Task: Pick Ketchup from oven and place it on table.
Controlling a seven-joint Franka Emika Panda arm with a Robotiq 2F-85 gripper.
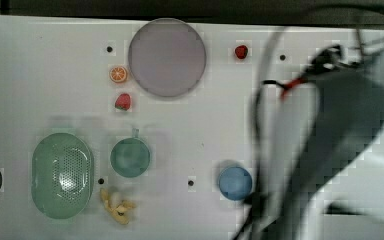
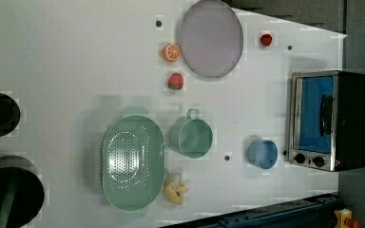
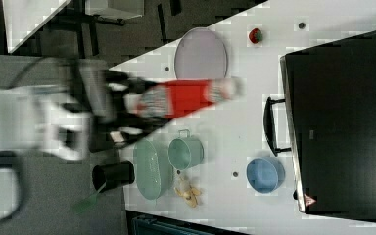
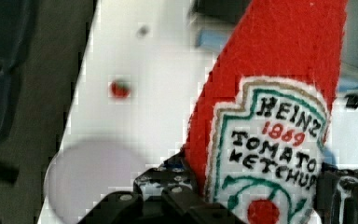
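Hand [image 4: 256, 205] is clamped on the label end of the ketchup [image 4: 279, 93], which is held lengthwise in the air, out of the oven [image 2: 328, 121]. Beyond the ketchup lie the lilac plate [image 4: 93, 182], a strawberry [image 4: 120, 88] and bare desk [image 4: 168, 79]. Judged risk: released tilted, the slim bottle could topple or roll onto the plate.

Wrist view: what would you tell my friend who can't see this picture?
A red ketchup bottle with a white shield label reading Heinz Tomato Ketchup stands close to the camera, held between the gripper's black jaws. Behind it lies the white table, with a small strawberry and part of a pale round plate on it.
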